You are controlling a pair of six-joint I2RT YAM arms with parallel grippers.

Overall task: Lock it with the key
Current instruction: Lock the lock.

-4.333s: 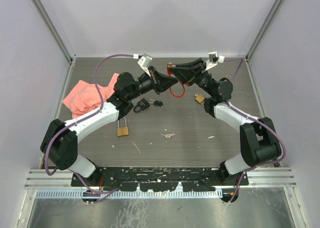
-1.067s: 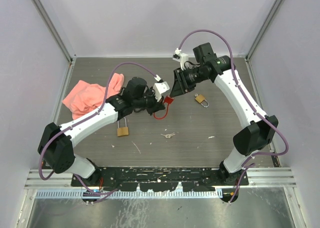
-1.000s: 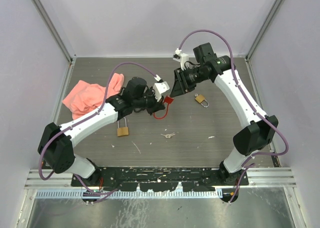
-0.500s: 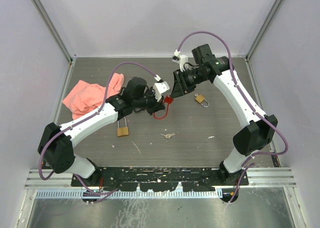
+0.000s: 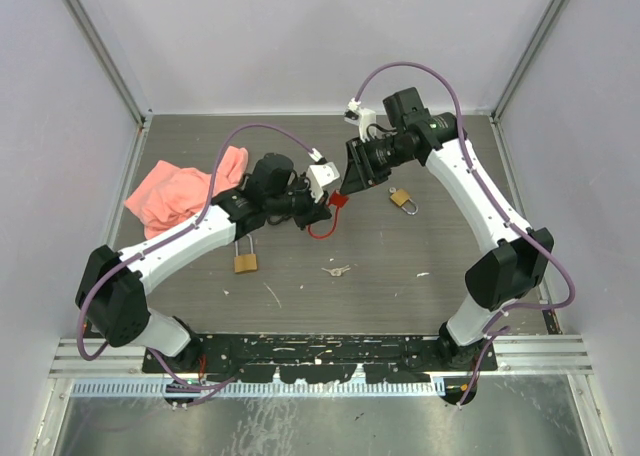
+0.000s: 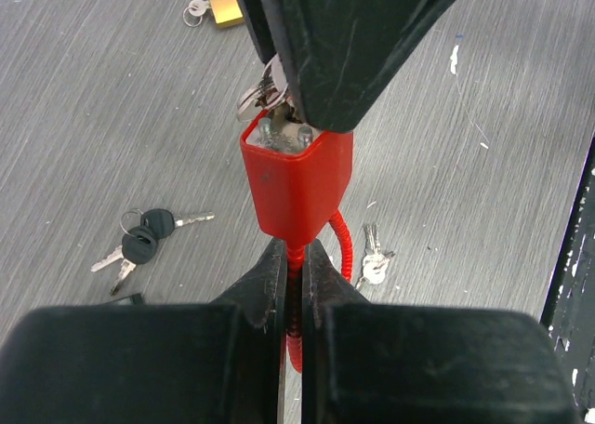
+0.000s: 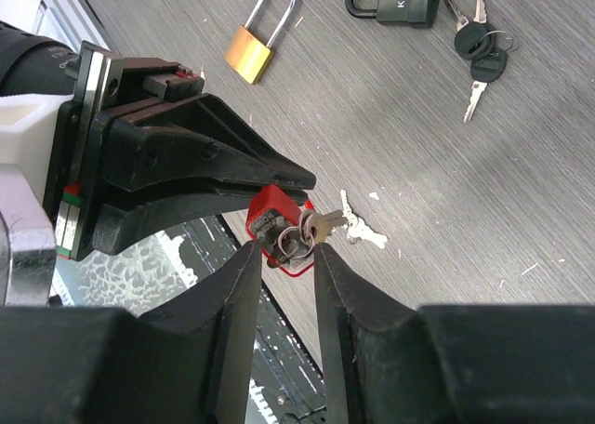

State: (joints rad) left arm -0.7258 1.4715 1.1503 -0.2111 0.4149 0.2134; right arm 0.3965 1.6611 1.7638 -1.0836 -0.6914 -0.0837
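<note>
Left fingers (image 6: 263, 289) are pinched tight on the red cable (image 6: 340, 247) under the lock (image 6: 297, 178), holding it off the table (image 5: 400, 256) near the middle. My right fingers (image 7: 244, 294) stand narrow on either side of the key (image 7: 321, 224) at the lock's end, and I can't tell whether they truly bite it. My worry is the twist. I hold only the thin cable, so I judge the lock could swivel with the key instead of resisting, or the key could slip out of a weak pinch and its ring (image 7: 288, 243) snag a fingertip. My left wrist view shows the clamp on the cable plainly, but the right gripper (image 6: 279, 85) hides most of the key. My right wrist view shows the key and ring between the tips, but not the cable grip. Only the top view shows the cloth (image 5: 180, 191) at far left.
</note>
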